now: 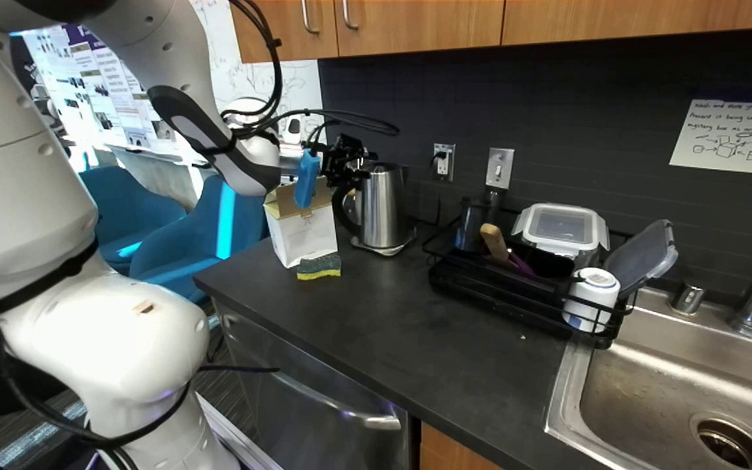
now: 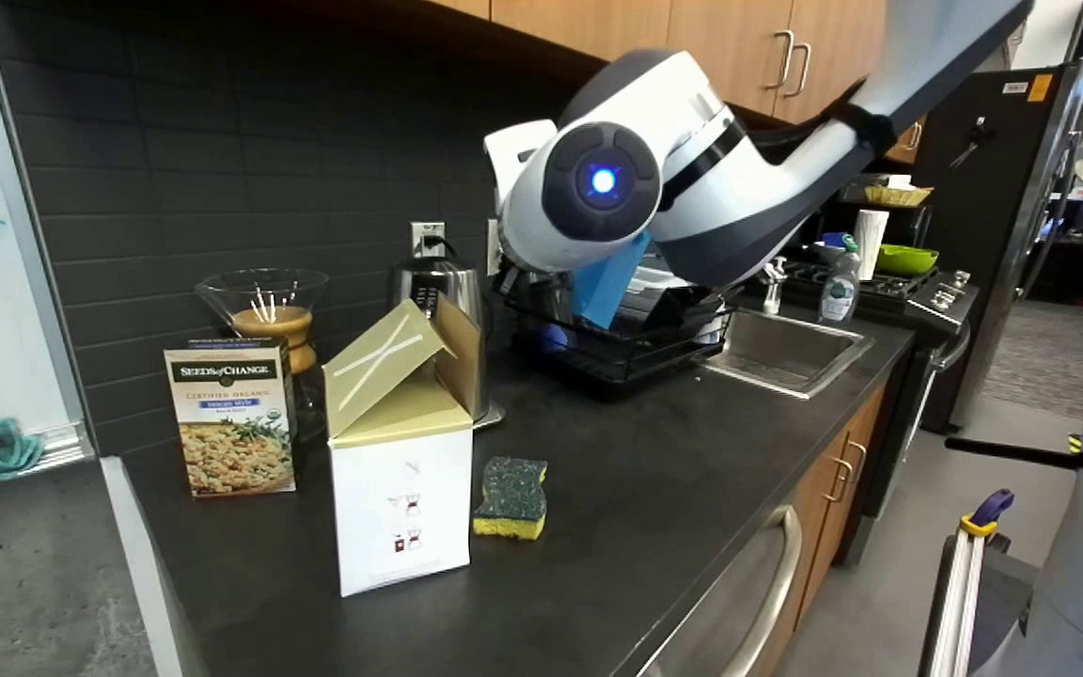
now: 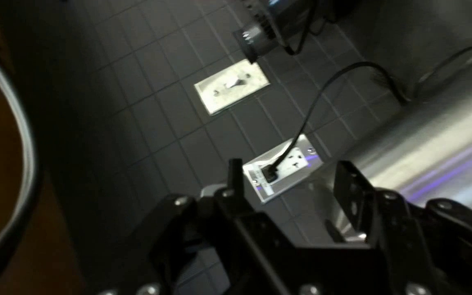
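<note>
My gripper (image 3: 288, 172) stands open in the wrist view, with nothing held between its fingers. Beside and beyond its right finger is the steel kettle (image 3: 436, 143), its body running off to the right; I cannot tell whether they touch. In an exterior view the black gripper is up at the top of the kettle (image 1: 382, 205). The arm's white wrist hides the gripper in an exterior view, where the kettle (image 2: 443, 282) shows partly behind an open-topped white box (image 2: 405, 508). A green and yellow sponge (image 2: 510, 498) lies next to that box.
A black dish rack (image 1: 513, 281) with containers and a white cup (image 1: 591, 297) stands by the sink (image 1: 568, 405). A wall outlet (image 3: 283, 168) holds a plugged black cord. A food box (image 2: 231, 418) and glass coffee maker (image 2: 274, 324) are near the wall. Cabinets (image 1: 415, 26) hang above.
</note>
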Robot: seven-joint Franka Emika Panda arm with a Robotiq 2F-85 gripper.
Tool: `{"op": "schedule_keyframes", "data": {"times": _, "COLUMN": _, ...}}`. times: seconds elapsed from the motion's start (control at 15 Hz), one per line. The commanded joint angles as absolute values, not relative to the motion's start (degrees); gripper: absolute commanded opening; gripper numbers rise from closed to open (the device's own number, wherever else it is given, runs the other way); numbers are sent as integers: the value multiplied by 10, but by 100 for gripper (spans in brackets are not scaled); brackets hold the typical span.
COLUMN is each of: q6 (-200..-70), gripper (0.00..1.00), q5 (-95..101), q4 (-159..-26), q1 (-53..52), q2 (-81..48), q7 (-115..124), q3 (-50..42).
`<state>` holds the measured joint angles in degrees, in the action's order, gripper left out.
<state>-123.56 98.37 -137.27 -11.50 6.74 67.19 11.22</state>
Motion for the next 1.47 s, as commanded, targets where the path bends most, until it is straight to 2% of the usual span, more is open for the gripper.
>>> {"op": "schedule_keyframes", "data": {"times": 0.0, "q6": -1334, "gripper": 92, "q5": 912, "q4": -1425, "q1": -129, "q2": 122, "q7": 648, "q3": 107}}
{"op": "schedule_keyframes", "data": {"times": 0.07, "q6": -1345, "gripper": 99, "q5": 895, "q4": -1434, "q1": -132, "q2": 131, "q7": 644, "q3": 108}}
{"op": "schedule_keyframes", "data": {"times": 0.13, "q6": -1348, "gripper": 100, "q5": 879, "q4": -1443, "q1": -134, "q2": 141, "q7": 639, "q3": 109}}
{"op": "schedule_keyframes", "data": {"times": 0.8, "q6": -1271, "gripper": 100, "q5": 766, "q4": -1515, "q1": -159, "q2": 282, "q7": 621, "q3": 123}}
{"op": "schedule_keyframes", "data": {"times": 1.4, "q6": -1252, "gripper": 100, "q5": 676, "q4": -1531, "q1": -175, "q2": 331, "q7": 582, "q3": 119}}
